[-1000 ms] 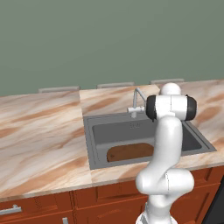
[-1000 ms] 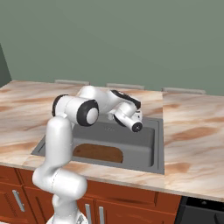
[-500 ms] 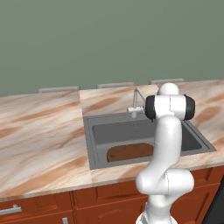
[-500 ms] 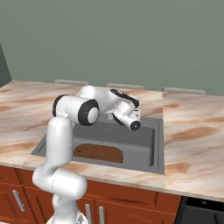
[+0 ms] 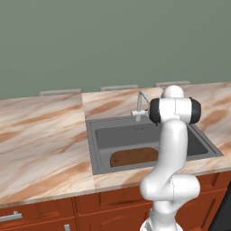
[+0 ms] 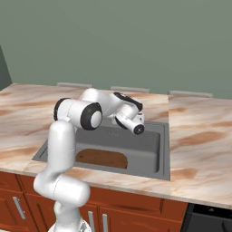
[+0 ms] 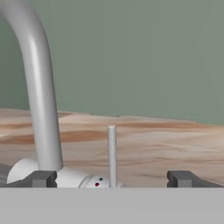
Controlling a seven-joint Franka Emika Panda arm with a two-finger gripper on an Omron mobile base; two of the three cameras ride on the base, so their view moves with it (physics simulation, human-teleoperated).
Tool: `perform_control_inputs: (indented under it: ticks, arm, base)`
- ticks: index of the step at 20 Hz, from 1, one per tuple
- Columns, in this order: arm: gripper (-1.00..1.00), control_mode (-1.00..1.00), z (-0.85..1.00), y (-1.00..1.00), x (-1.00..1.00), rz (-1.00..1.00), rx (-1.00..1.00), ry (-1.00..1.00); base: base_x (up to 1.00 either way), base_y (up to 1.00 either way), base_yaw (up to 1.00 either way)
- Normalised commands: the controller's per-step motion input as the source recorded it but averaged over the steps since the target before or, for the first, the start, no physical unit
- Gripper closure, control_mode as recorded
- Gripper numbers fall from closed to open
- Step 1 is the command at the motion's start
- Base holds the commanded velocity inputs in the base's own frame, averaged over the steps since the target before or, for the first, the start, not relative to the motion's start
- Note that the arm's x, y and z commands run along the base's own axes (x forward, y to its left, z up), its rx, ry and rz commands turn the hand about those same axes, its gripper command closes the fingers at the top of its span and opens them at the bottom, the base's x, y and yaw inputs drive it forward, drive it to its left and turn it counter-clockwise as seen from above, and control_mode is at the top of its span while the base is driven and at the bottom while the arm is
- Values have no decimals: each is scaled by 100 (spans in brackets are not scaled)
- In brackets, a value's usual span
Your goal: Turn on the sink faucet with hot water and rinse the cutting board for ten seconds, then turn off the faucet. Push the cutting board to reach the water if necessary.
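**A:** Why's the white arm's gripper (image 7: 112, 178) parked at the small light-grey metal faucet (image 7: 41, 109)?

**B:** Jaws wide, straddling its thin upright lever (image 7: 112, 153), probably lining up a push (no water yet). Flat dark-brown wooden cutting board (image 5: 134, 156) lies in the dark-grey metal sink (image 5: 94, 144), front side.

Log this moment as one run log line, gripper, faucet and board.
gripper: open, lever between fingers | sink faucet: no water seen running | cutting board: flat in sink, front side
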Motion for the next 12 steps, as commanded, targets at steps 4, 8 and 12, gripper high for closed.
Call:
perform_control_inputs:
  ticks: [4, 8, 12]
  arm:
    - [-100, -100, 0, 9, 11, 0, 0, 0]
    - [-100, -100, 0, 1, 9, 0, 0, 0]
    - [-100, -100, 0, 0, 12, 0, 0, 0]
  base:
    - [0, 0, 0]
    - [0, 0, 0]
    - [0, 0, 0]
